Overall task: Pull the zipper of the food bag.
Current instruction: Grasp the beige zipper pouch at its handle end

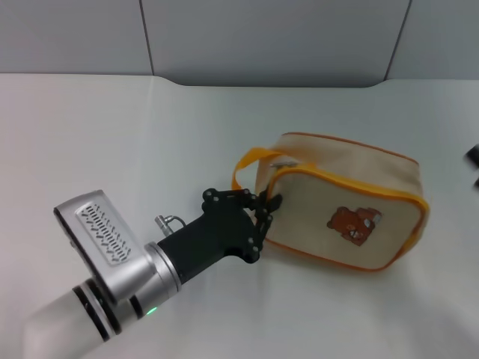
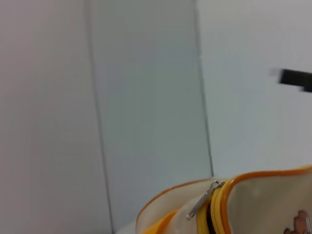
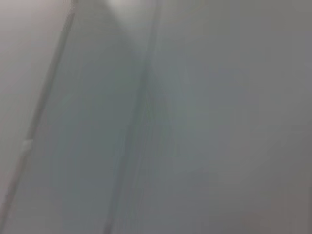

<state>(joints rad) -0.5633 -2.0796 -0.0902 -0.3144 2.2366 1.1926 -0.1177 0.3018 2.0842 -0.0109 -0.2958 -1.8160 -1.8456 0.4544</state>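
Note:
The food bag (image 1: 352, 202) lies on the white table, beige canvas with orange piping, a brown bear print (image 1: 353, 223) and an orange loop handle (image 1: 251, 166) at its left end. My left gripper (image 1: 268, 207) is at that left end, right against the corner of the zipper (image 1: 340, 183). In the left wrist view the bag (image 2: 263, 204) fills the lower corner. The silver pull tab (image 2: 204, 199) hangs loose at the zipper's end, beside a short dark gap in the zip line (image 2: 210, 220). My right gripper (image 1: 474, 167) shows only as dark tips at the right edge.
A grey wall (image 1: 269, 37) rises behind the table's far edge. A dark part, probably of the right arm, shows far off in the left wrist view (image 2: 295, 79). The right wrist view shows only blurred grey surface.

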